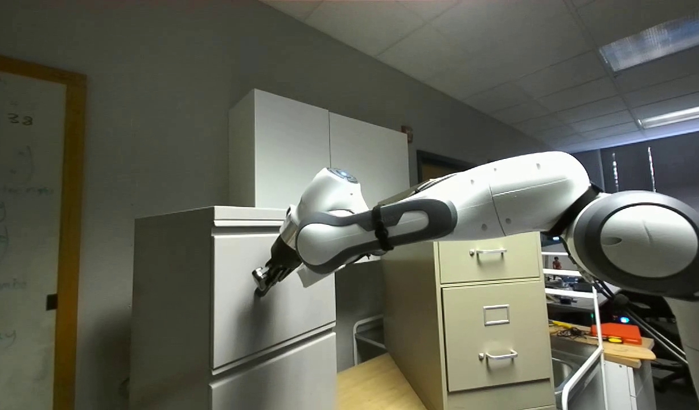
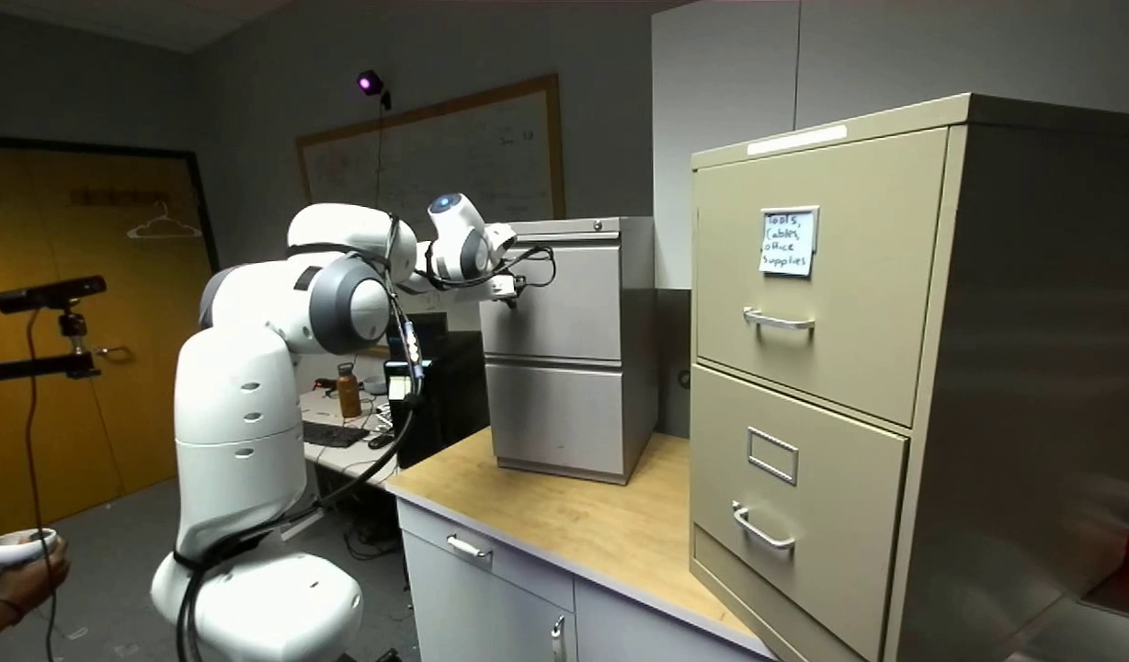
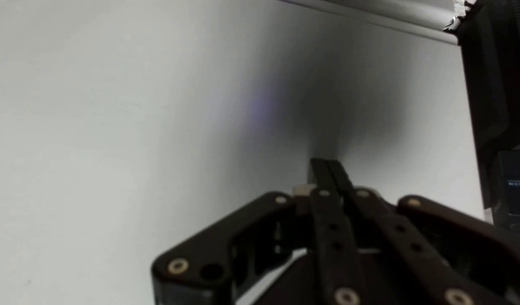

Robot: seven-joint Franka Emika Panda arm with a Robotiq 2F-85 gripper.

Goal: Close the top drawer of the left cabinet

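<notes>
One grey left cabinet (image 1: 173, 307) stood on the worktop (image 2: 546, 512), left of the beige cabinet (image 2: 1006, 368). Its top drawer (image 2: 574, 308) looked closed, or nearly. The claw (image 3: 327, 163) had its two sides together, nothing between them, its tip close to the drawer's front; I couldn't tell if they touched. I guessed the pushing step was almost done. Next it needed one gentle push, then backing away.

two filing cabinets (image 2: 557, 418) (image 2: 859, 303), one whiteboard (image 2: 436, 161), one claw (image 3: 326, 164)
</notes>
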